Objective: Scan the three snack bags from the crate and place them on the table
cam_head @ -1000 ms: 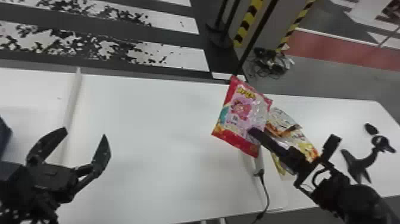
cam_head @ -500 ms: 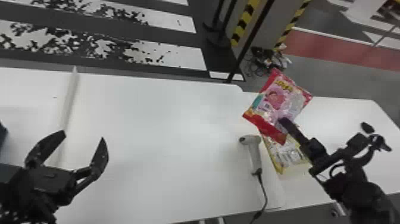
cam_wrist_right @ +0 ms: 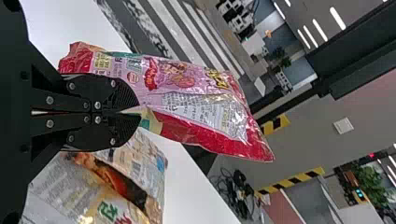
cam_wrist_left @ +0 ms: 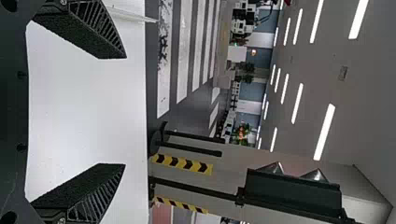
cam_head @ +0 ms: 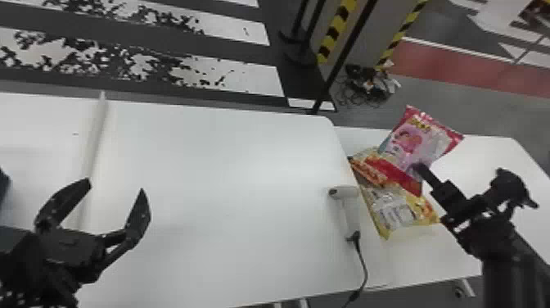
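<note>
Our right claw (cam_head: 420, 168) is pinched tight on a pink and red snack bag (cam_head: 409, 143). Its two fingers (cam_wrist_right: 123, 93) squeeze the bag near one end, and the rest of it sticks out past the tips. The pink bag covers part of two other bags.

Those two are on the small desk (cam_head: 485, 151) on our right: a yellow bag (cam_head: 395, 207) and an orange and brown bag (cam_head: 370, 168). They look like they overlap, but the pink bag hides where they meet, so we can't be sure.

Our left claw (cam_head: 116, 185) is spread wide with nothing in it, over the left part of the big white desk (cam_head: 225, 184). The scanner (cam_head: 350, 209) lies on the big desk, near its right edge, just beside the bags. Its black cord (cam_head: 363, 266) runs to the near edge.
</note>
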Controlling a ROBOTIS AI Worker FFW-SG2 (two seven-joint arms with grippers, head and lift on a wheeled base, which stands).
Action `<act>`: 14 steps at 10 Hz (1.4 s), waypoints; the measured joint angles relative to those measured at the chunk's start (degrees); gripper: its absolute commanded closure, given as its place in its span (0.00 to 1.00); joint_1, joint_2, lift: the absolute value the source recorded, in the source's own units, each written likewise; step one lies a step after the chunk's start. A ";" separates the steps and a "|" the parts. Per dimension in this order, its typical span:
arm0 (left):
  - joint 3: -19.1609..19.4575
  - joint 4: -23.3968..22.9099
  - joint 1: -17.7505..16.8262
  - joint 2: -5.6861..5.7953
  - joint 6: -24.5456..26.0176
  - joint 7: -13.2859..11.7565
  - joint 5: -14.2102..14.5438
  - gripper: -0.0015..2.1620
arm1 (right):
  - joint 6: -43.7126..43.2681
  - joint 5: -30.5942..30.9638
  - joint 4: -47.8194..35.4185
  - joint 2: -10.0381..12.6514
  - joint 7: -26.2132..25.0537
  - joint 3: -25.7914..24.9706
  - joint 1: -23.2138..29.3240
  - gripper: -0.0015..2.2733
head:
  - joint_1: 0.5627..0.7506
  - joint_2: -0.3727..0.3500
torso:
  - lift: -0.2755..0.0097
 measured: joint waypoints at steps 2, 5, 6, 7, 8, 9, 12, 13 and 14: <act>0.09 0.12 0.02 0.08 -0.07 0.14 0.00 0.02 | -4.87 2.09 6.29 -1.51 -5.20 1.08 -2.35 0.97 | 0.70 0.03 | 0.75; 0.10 0.61 -0.14 0.48 -1.06 0.22 0.38 0.02 | -5.87 3.75 13.05 -2.51 -13.00 2.32 -4.42 0.96 | 0.70 0.03 | 0.75; -0.01 0.70 -0.21 0.52 -1.13 0.22 0.43 0.02 | -4.18 4.23 13.72 -2.58 -14.68 2.94 -4.91 0.96 | 0.70 0.03 | 0.75; -0.12 0.72 -0.24 0.57 -1.20 0.22 0.44 0.02 | -1.65 4.34 14.29 -2.64 -15.48 3.36 -5.40 0.96 | 0.70 0.03 | 0.75; -0.16 0.72 -0.26 0.62 -1.35 0.22 0.45 0.02 | 1.18 3.78 14.50 -2.64 -15.83 3.52 -5.73 0.72 | 0.70 0.03 | 0.75; -0.16 0.71 -0.26 0.64 -1.50 0.22 0.50 0.02 | 3.10 2.96 14.51 -2.64 -15.85 3.52 -5.87 0.28 | 0.70 0.03 | 0.75; -0.16 0.84 -0.33 0.56 -1.58 0.22 0.50 0.02 | 4.54 1.41 12.81 -2.47 -15.77 3.47 -5.44 0.02 | 0.70 0.03 | 0.75; -0.16 0.85 -0.34 0.40 -1.58 0.22 0.43 0.02 | 5.36 0.95 11.00 -2.33 -15.79 3.43 -4.78 0.03 | 0.70 0.03 | 0.75; -0.19 0.86 -0.34 0.24 -1.58 0.22 0.30 0.02 | 6.71 0.55 8.33 -1.93 -15.84 3.33 -3.82 0.03 | 0.70 0.03 | 0.75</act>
